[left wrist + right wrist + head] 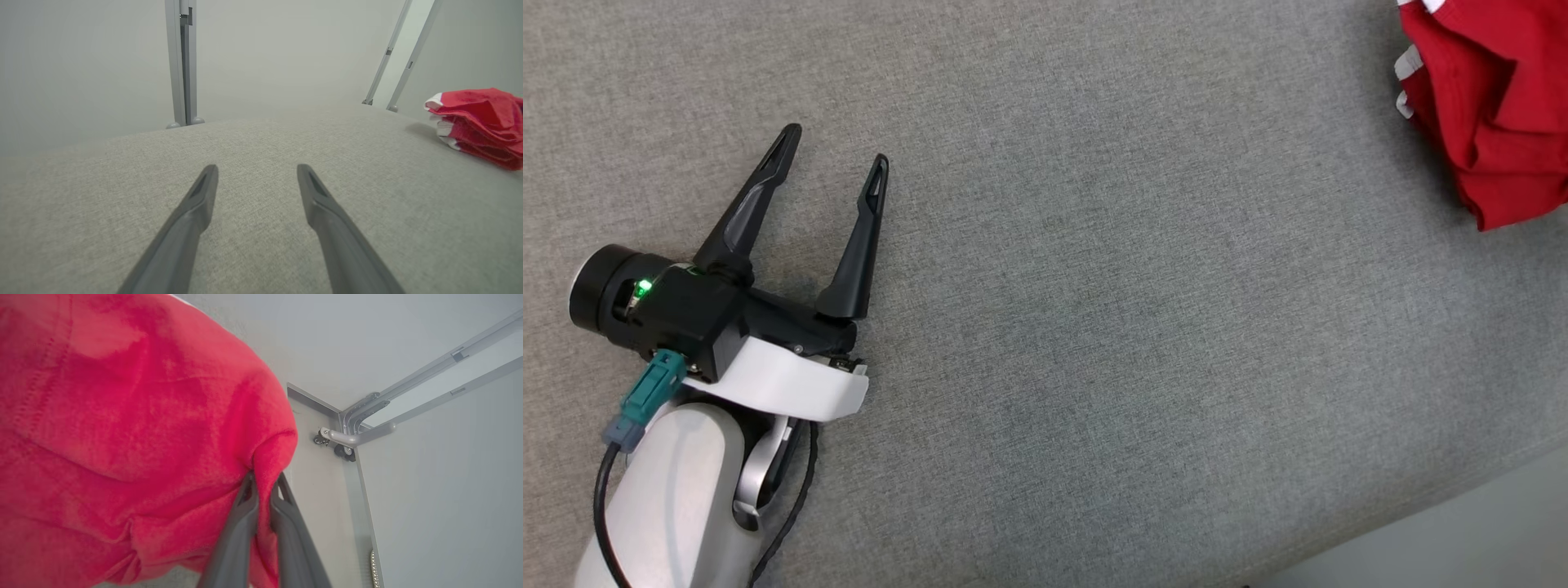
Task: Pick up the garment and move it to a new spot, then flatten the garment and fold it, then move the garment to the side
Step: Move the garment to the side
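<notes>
Left claw (836,145): released, 2 fingers spread wide with nothing between them. It sits low over the left part of the table (1094,327), fingers pointing toward the table's far edge.

Right claw (264,479): clenched on a fold of the garment (122,437), red cloth pinched between the 2 fingertips.

Garment: red with white trim, bunched in several layers. It lies at the table's far right part in the head view, lower layers resting on the grey fabric top, well apart from the left claw.

Beyond the table's far edge: grey metal posts (182,61) against a pale wall.
</notes>
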